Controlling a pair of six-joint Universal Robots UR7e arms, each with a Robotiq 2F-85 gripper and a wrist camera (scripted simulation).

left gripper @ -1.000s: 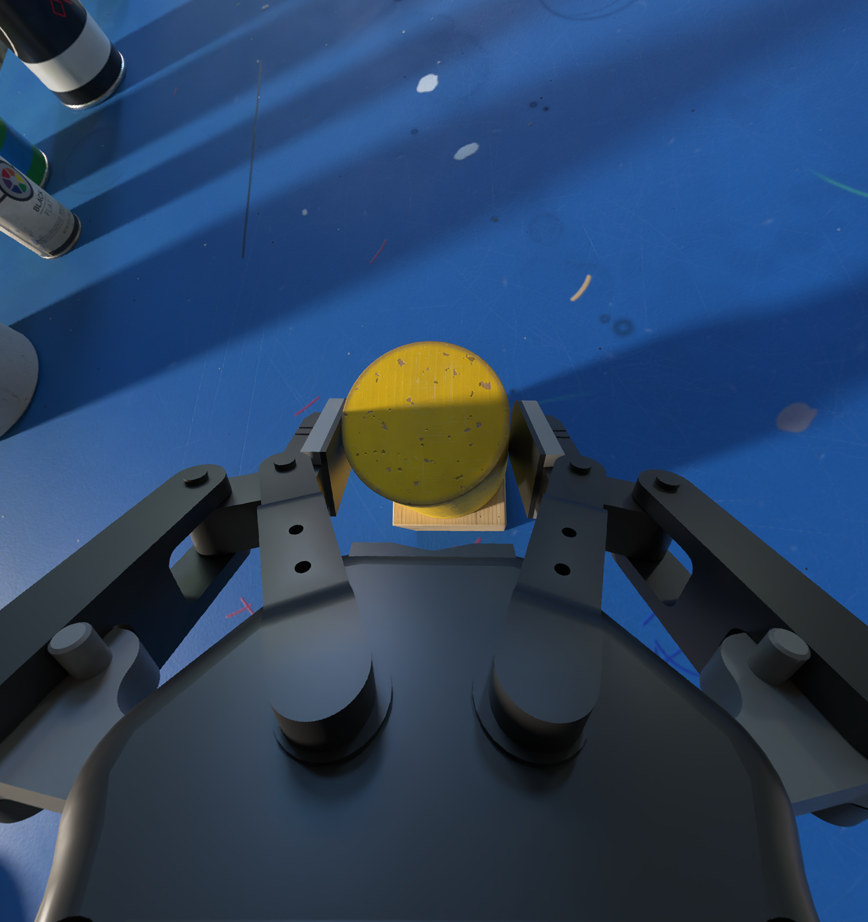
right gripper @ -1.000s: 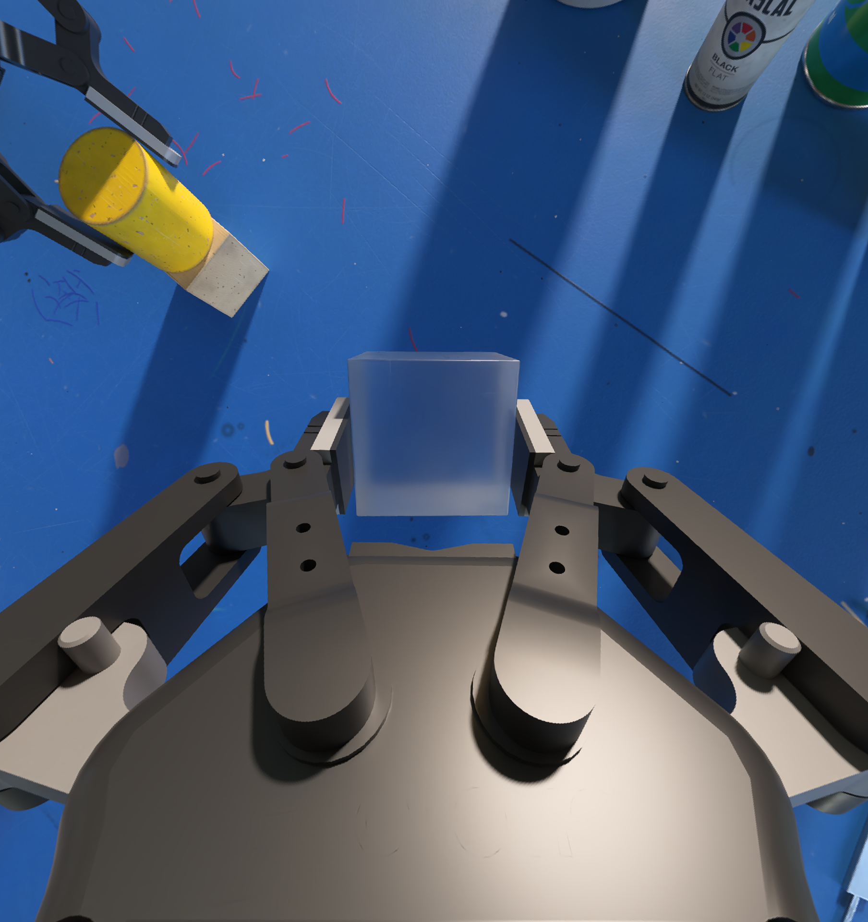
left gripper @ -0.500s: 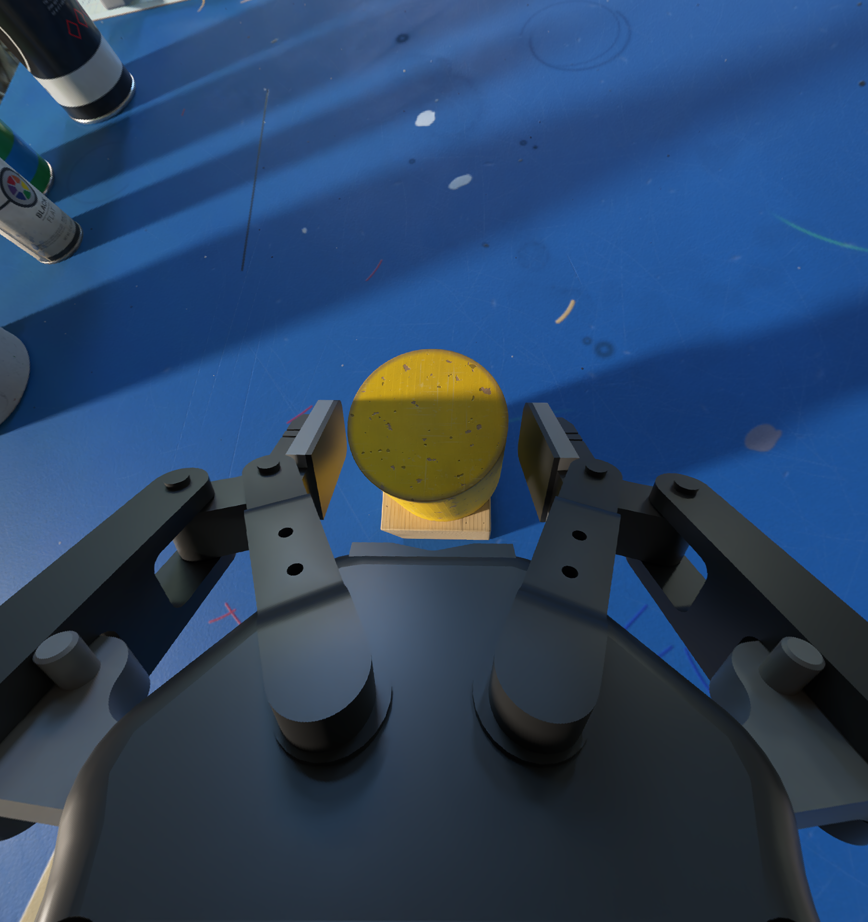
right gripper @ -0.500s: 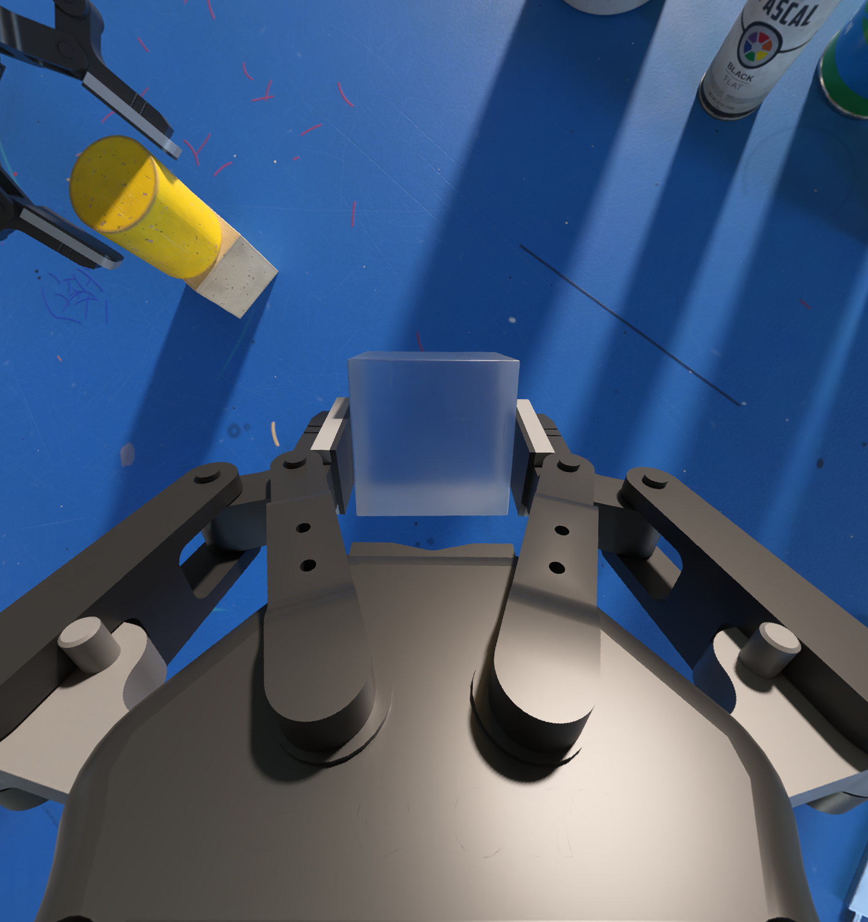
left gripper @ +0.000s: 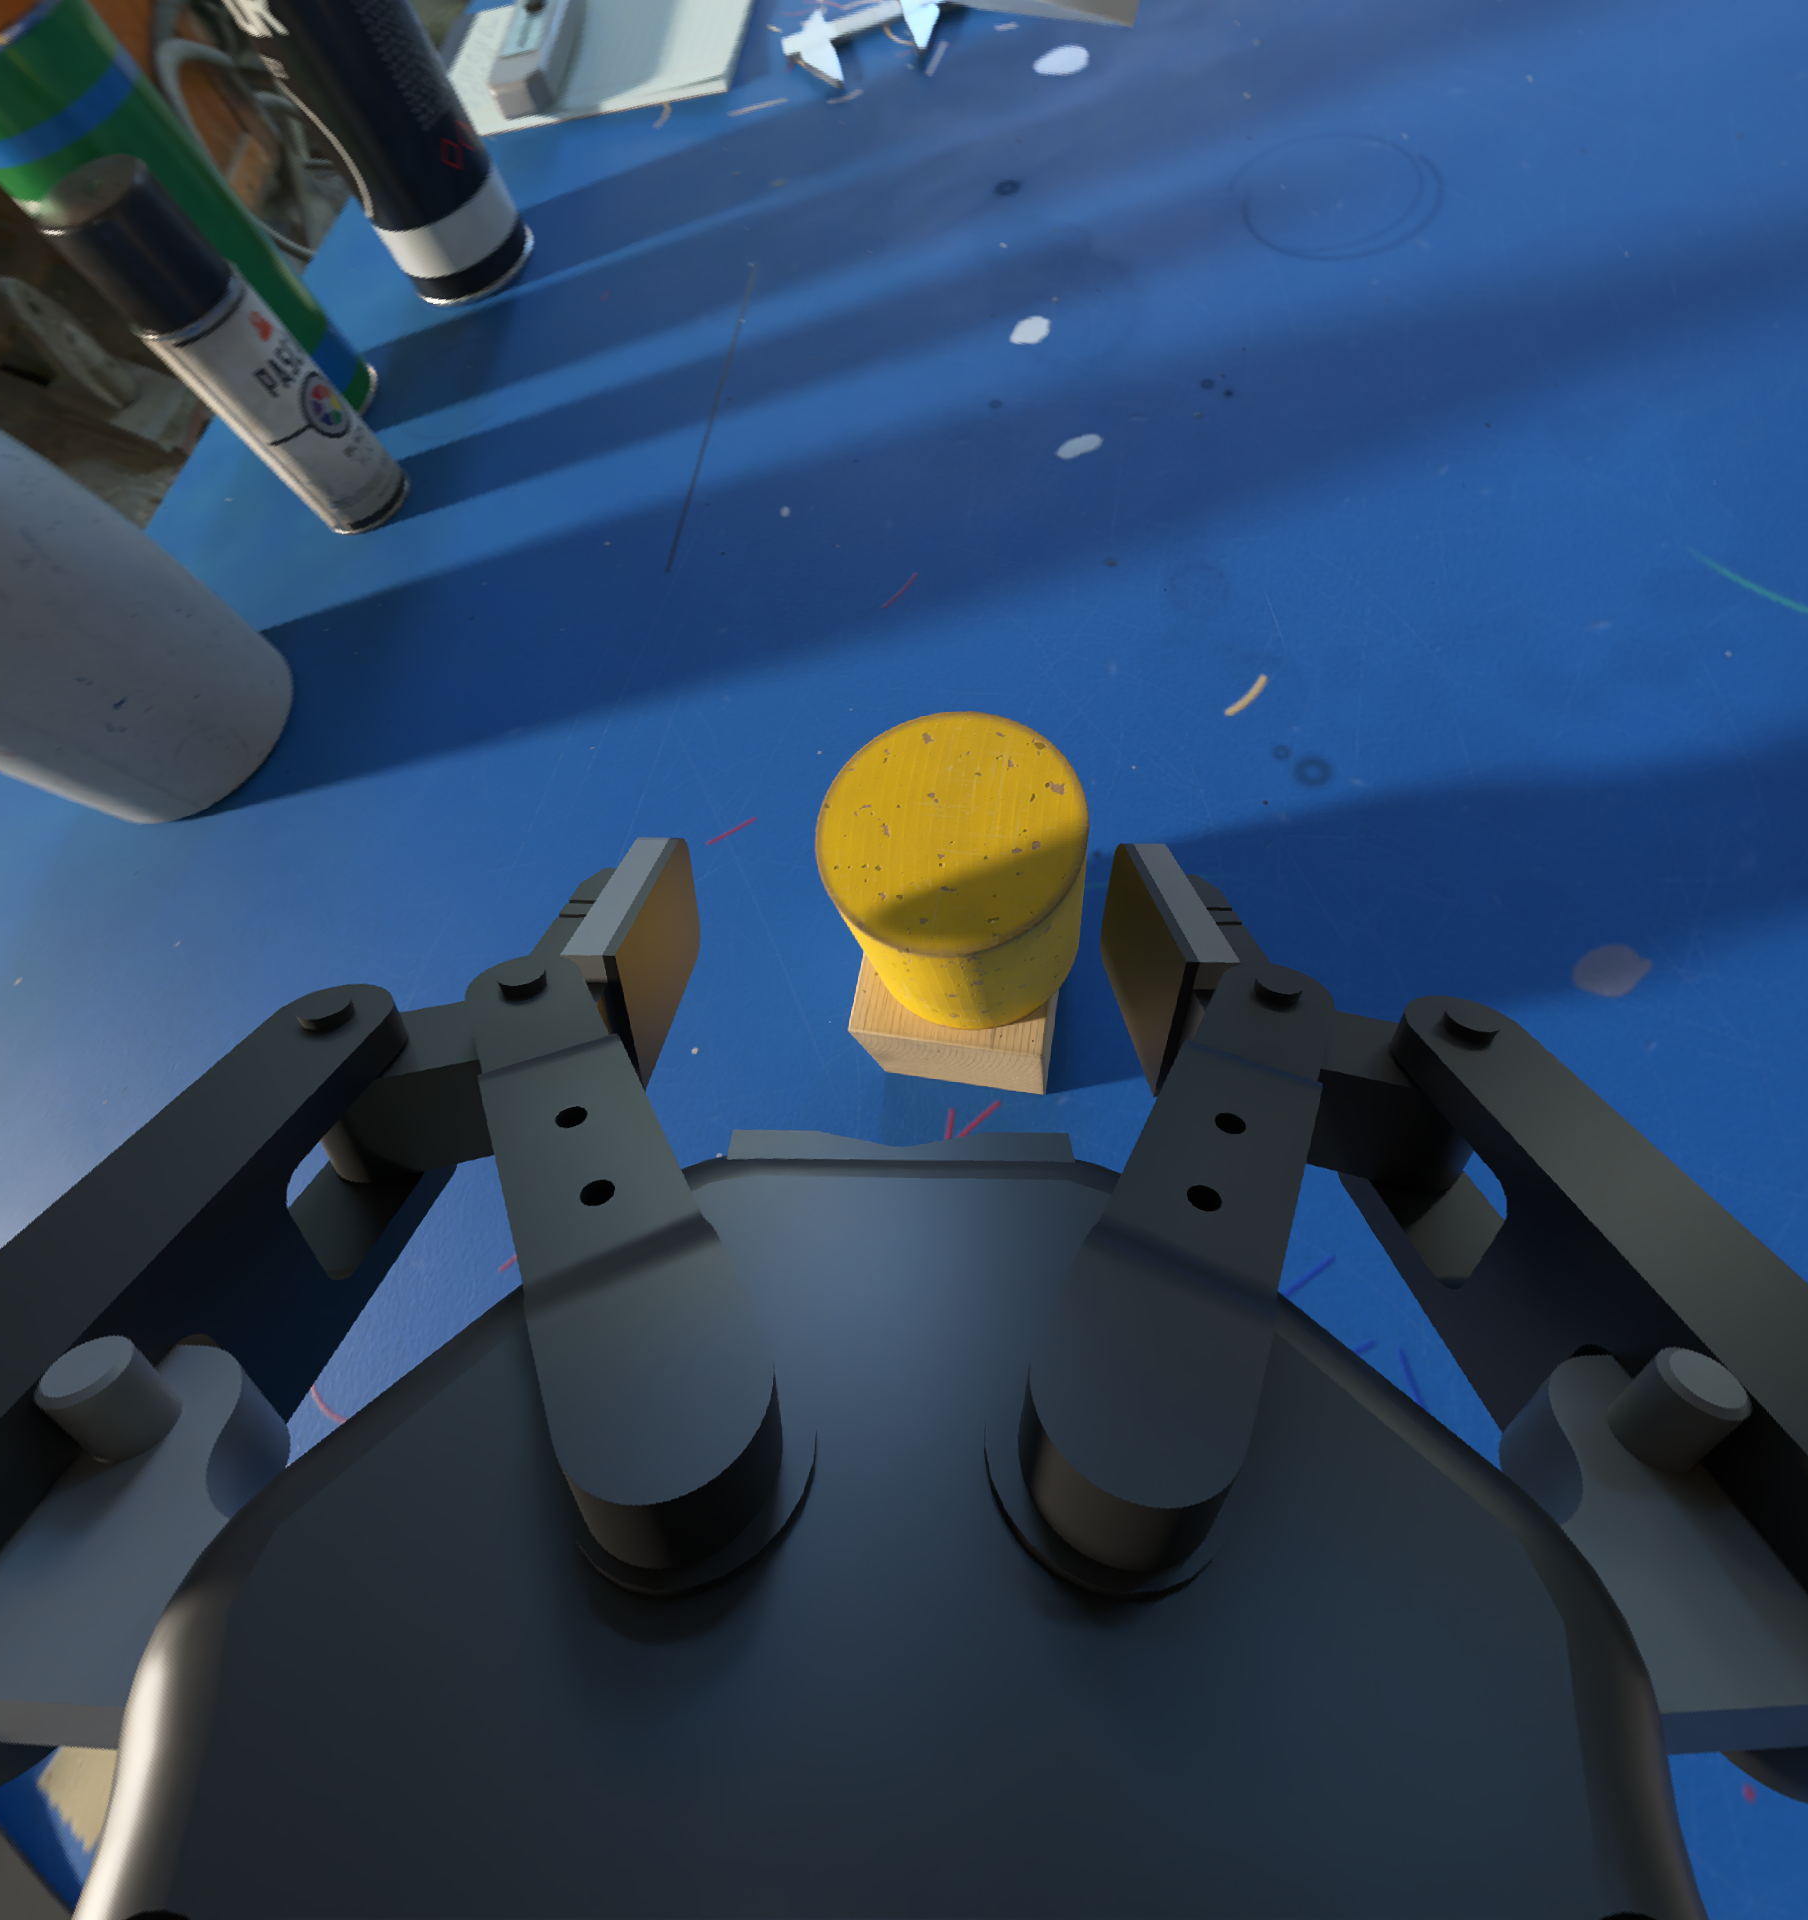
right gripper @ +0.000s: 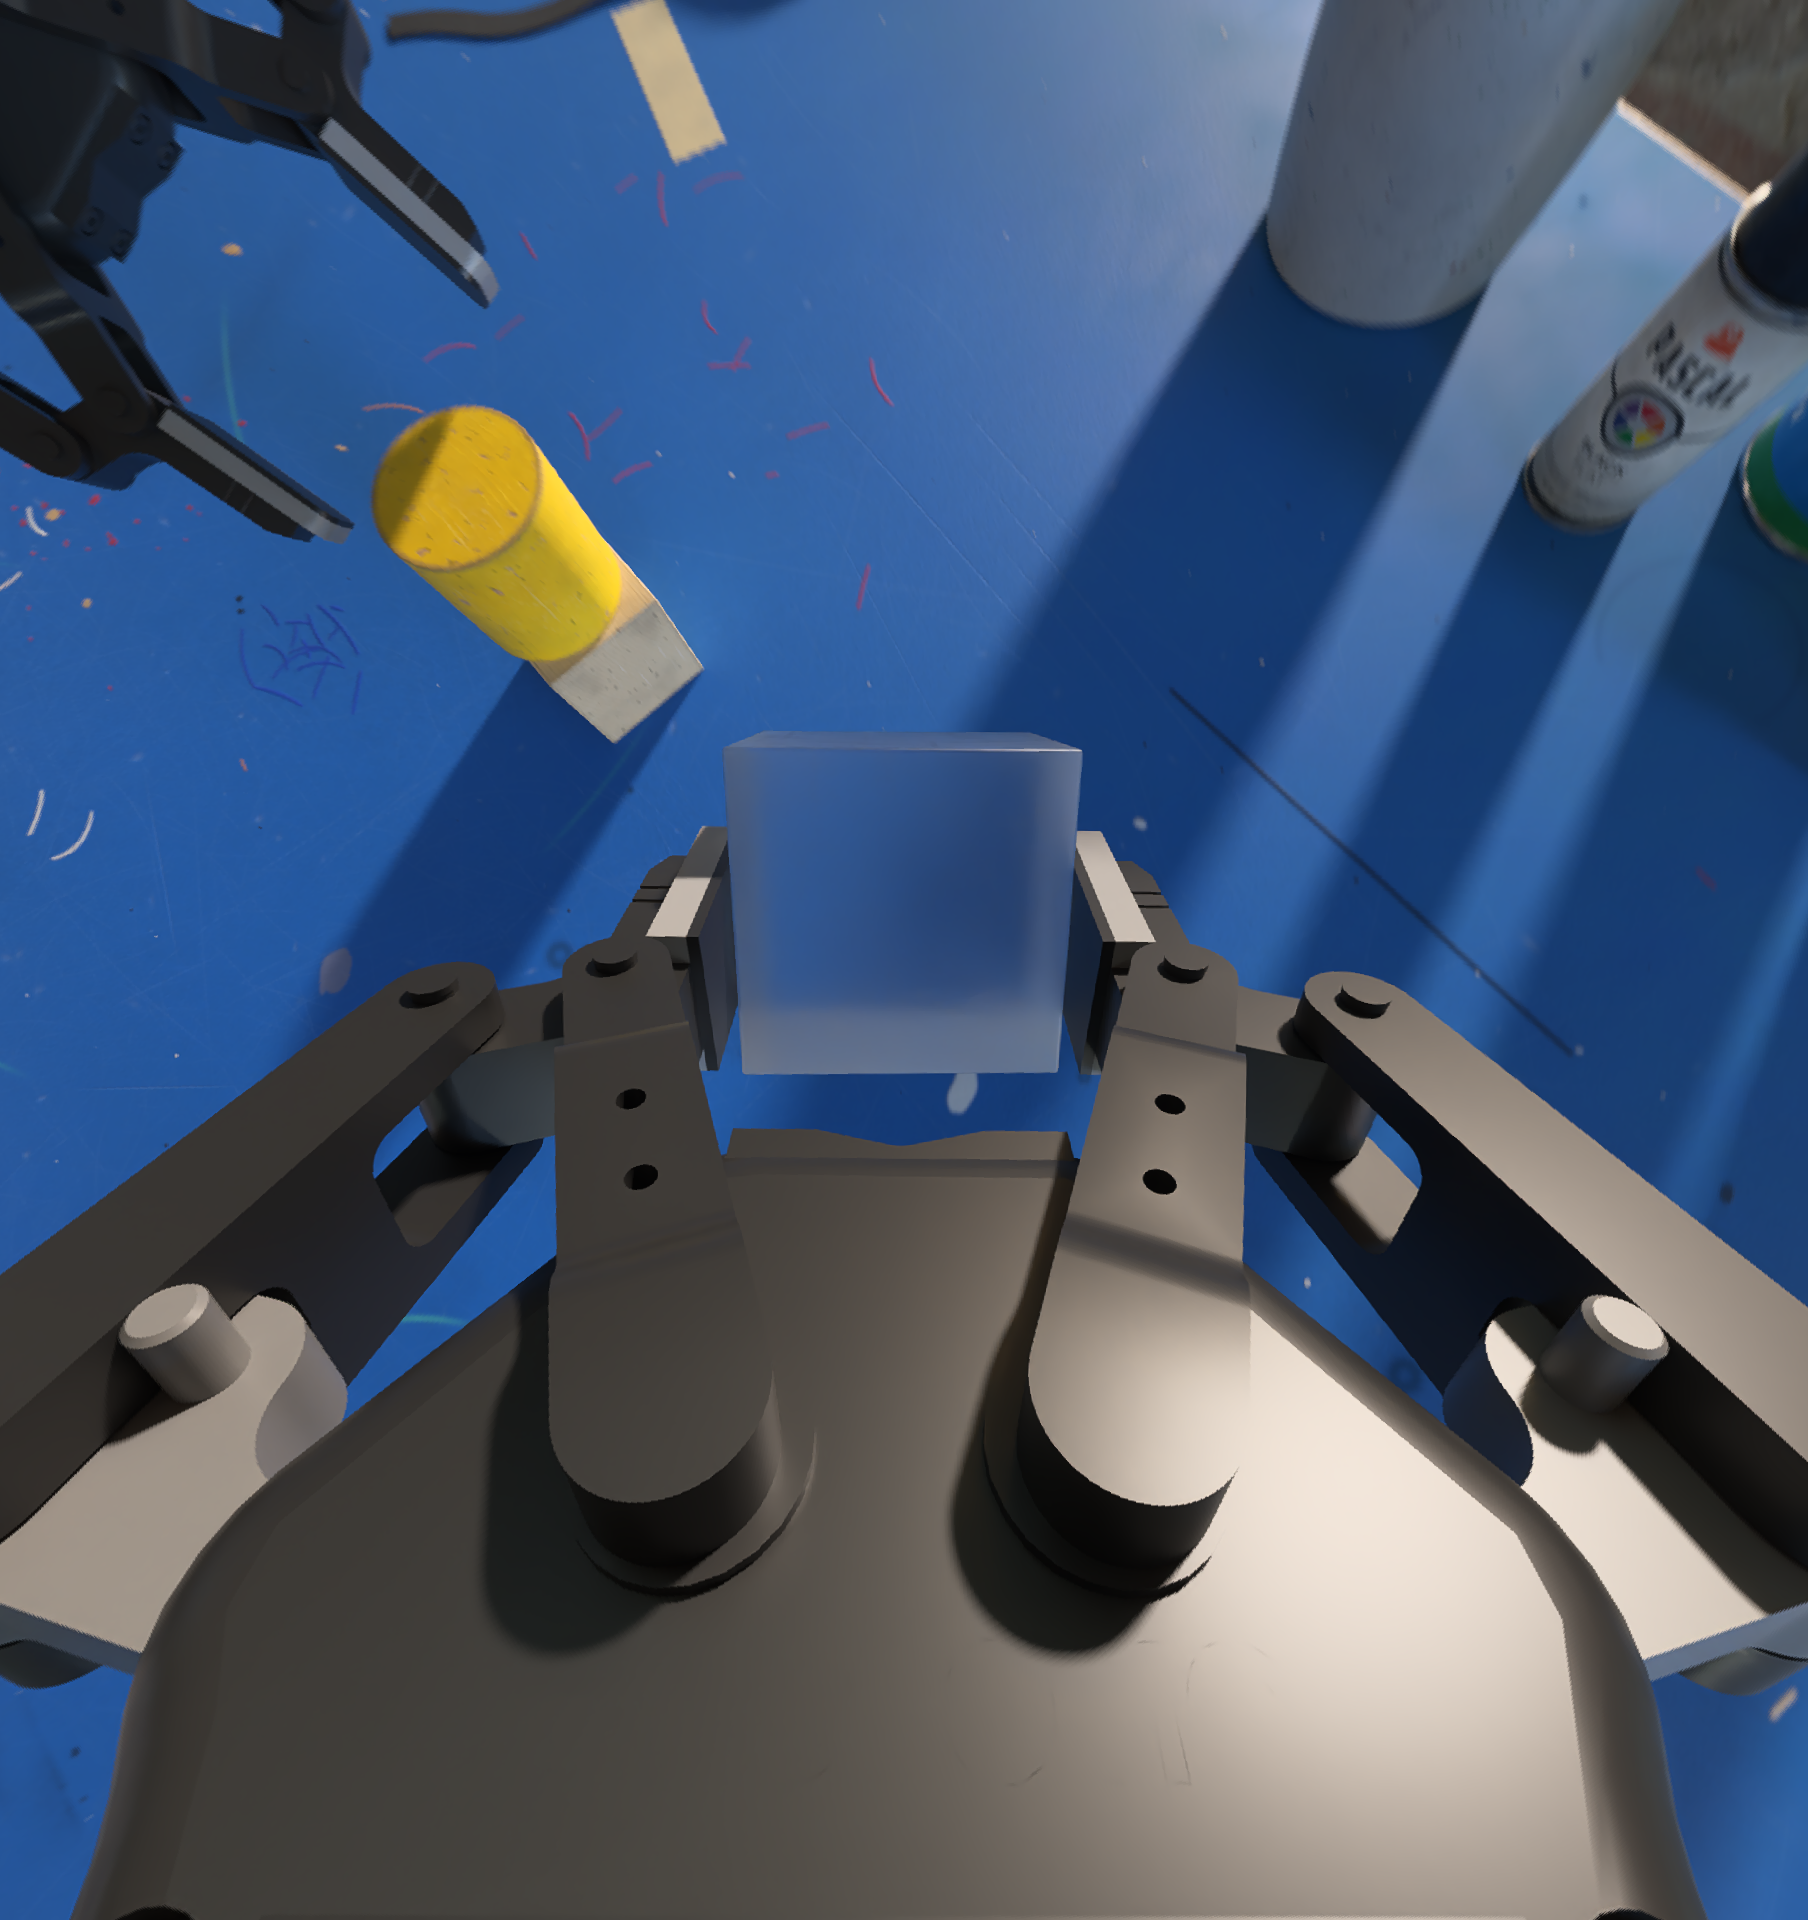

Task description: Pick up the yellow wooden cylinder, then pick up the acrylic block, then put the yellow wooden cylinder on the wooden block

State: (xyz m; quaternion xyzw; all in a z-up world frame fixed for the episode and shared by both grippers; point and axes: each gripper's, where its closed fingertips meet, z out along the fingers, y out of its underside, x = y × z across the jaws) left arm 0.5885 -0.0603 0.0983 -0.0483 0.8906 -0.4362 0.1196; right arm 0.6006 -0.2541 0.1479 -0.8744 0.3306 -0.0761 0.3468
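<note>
- The yellow wooden cylinder [left gripper: 952, 862] stands upright on the wooden block [left gripper: 950, 1039], which rests on the blue surface [left gripper: 1399, 520]; its base covers most of the block's top and we see no tilt.
- Our left end effector [left gripper: 900, 935] is spread wide with nothing in it, a clear gap between each pad and the cylinder's sides, at 9 and 3 o'clock of it.
- In the right wrist view the left end effector [right gripper: 401, 405] sits at about 10 o'clock of the cylinder [right gripper: 495, 530], its tips apart from the wood.
- We judge the placing done, so the step in hand is the retreat: we should draw straight back along the fingers' own line, with no sideways drift, so neither pad clips the cylinder and topples it off the small block [right gripper: 625, 670].
- Our right end effector [right gripper: 900, 935] is closed on the acrylic block [right gripper: 900, 904], both pads flat against its side faces, and the block hangs above the surface.
- We should hold that arm quiet; the stack lies at about 10 o'clock of the acrylic block, near but apart.
- Farther out, at 10 to 11 o'clock in the left wrist view, stand a white spray can [left gripper: 266, 384], a green can [left gripper: 100, 156], a dark can [left gripper: 432, 156] and a pale grey cylinder [left gripper: 79, 644], all well apart from the stack.
- Paper scraps [left gripper: 609, 52] lie at 12 o'clock; nothing stands in the retreat path.
</note>
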